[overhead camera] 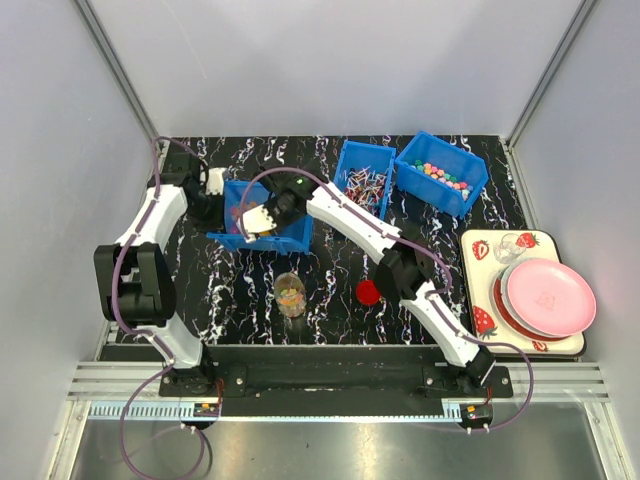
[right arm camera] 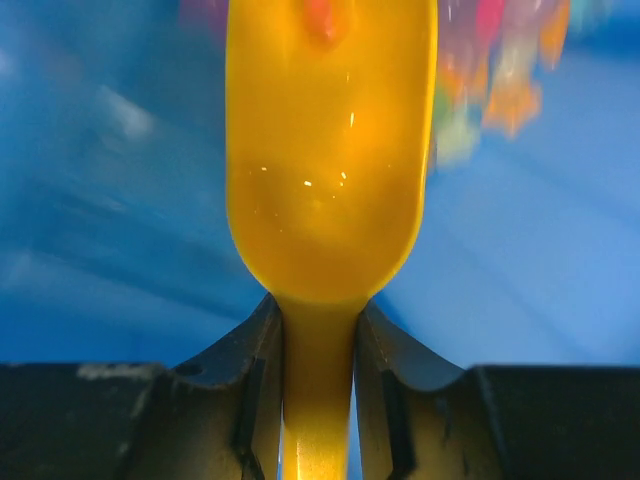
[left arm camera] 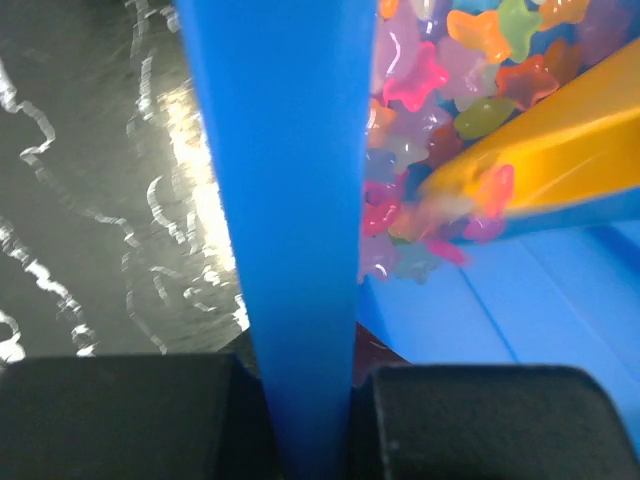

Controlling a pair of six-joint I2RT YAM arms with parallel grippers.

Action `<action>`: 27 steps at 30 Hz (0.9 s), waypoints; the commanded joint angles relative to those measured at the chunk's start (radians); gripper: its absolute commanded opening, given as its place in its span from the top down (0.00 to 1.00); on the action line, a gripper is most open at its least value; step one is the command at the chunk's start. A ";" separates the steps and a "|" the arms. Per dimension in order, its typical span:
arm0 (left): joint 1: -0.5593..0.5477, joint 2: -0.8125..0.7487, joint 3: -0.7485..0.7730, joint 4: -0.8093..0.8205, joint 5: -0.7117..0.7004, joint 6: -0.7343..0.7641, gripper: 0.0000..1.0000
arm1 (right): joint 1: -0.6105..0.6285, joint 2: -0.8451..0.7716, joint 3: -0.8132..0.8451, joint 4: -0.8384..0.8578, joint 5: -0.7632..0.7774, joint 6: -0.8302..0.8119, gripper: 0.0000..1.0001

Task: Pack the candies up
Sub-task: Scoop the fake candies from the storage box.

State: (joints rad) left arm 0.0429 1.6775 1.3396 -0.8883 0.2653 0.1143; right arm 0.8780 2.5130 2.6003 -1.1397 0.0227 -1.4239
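Note:
My left gripper is shut on the left wall of a blue bin; in the left wrist view the blue wall stands between the fingers of that gripper. Colourful star-shaped candies lie inside. My right gripper reaches into the same bin and is shut on the handle of a yellow scoop, which runs between the jaws of that gripper. The scoop touches the candies, which are blurred in the right wrist view. A small clear jar holding some candies stands in front of the bin.
A flat red lid lies right of the jar. Two more blue bins stand at the back: one with red-and-white wrapped pieces, one with pastel balls. A strawberry-print tray with pink plates sits at the right.

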 commanded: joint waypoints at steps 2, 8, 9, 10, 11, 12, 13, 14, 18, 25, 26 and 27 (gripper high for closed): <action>-0.021 -0.085 0.017 0.057 0.167 0.039 1.00 | 0.032 -0.077 -0.126 0.032 -0.081 -0.047 1.00; -0.021 -0.081 0.021 0.057 0.181 0.036 1.00 | 0.032 -0.062 -0.088 0.031 -0.084 -0.021 1.00; -0.021 -0.082 0.021 0.057 0.186 0.038 1.00 | 0.032 -0.050 -0.072 0.032 -0.090 0.003 1.00; -0.021 -0.081 0.021 0.057 0.187 0.038 1.00 | 0.032 -0.037 -0.043 0.034 -0.101 0.014 1.00; -0.023 -0.085 0.020 0.055 0.189 0.036 1.00 | 0.032 -0.010 -0.031 0.055 -0.107 0.028 1.00; -0.021 -0.084 0.018 0.054 0.190 0.039 1.00 | 0.032 0.003 -0.008 0.063 -0.112 0.049 1.00; -0.023 -0.085 0.018 0.055 0.190 0.038 1.00 | 0.032 0.016 0.001 0.069 -0.125 0.059 1.00; -0.021 -0.088 0.018 0.054 0.192 0.039 1.00 | 0.032 0.036 0.007 0.089 -0.135 0.071 1.00; -0.021 -0.090 0.017 0.057 0.193 0.039 1.00 | 0.036 0.067 0.026 0.147 -0.191 0.164 1.00; -0.021 -0.084 0.018 0.055 0.195 0.038 1.00 | 0.036 0.067 -0.017 0.245 -0.274 0.330 1.00; -0.021 -0.081 0.018 0.054 0.195 0.038 1.00 | 0.033 0.058 -0.028 0.259 -0.285 0.367 1.00; -0.021 -0.081 0.018 0.055 0.195 0.038 1.00 | 0.035 0.053 -0.051 0.276 -0.302 0.387 1.00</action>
State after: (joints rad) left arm 0.0380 1.6741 1.3216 -0.8730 0.2703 0.1650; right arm 0.9024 2.5572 2.5919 -1.0122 -0.1608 -1.1870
